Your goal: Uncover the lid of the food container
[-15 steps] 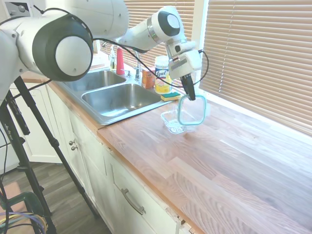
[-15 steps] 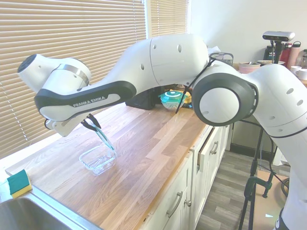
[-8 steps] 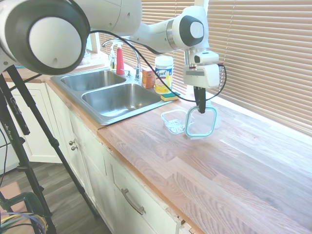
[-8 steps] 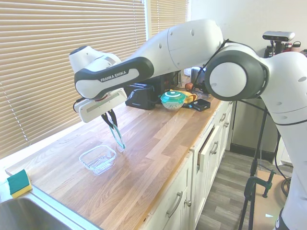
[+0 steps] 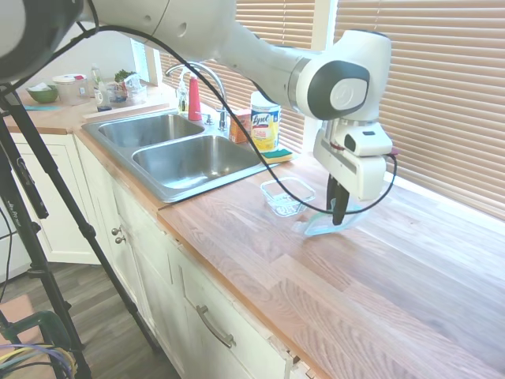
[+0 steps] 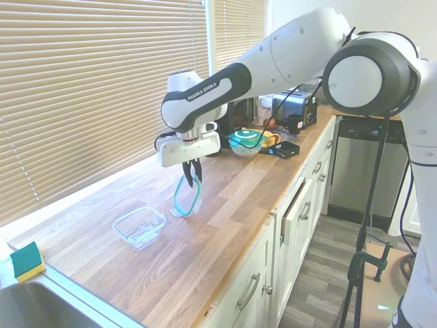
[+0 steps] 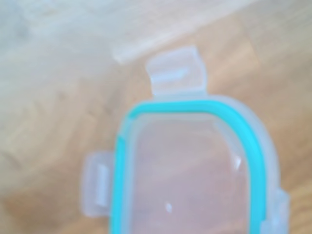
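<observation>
Wrist view close up: lid (image 7: 195, 170), teal rim, clear centre, clip flaps, wooden worktop (image 7: 58, 122) behind it. Gripper (image 6: 191, 179) jaws clamped on the lid's upper edge; lid hangs upright, lower edge at or just above the worktop, can't tell if touching. Food container (image 5: 287, 195) open, just beside. Farther: sponge (image 5: 276, 155), Lysol wipes canister (image 5: 264, 120), double sink (image 5: 189, 154).

White Franka arm with rounded grey joint caps, black "FRANKA EMIKA" band, black cable, dark gripper (image 6: 192, 176) fingers.
</observation>
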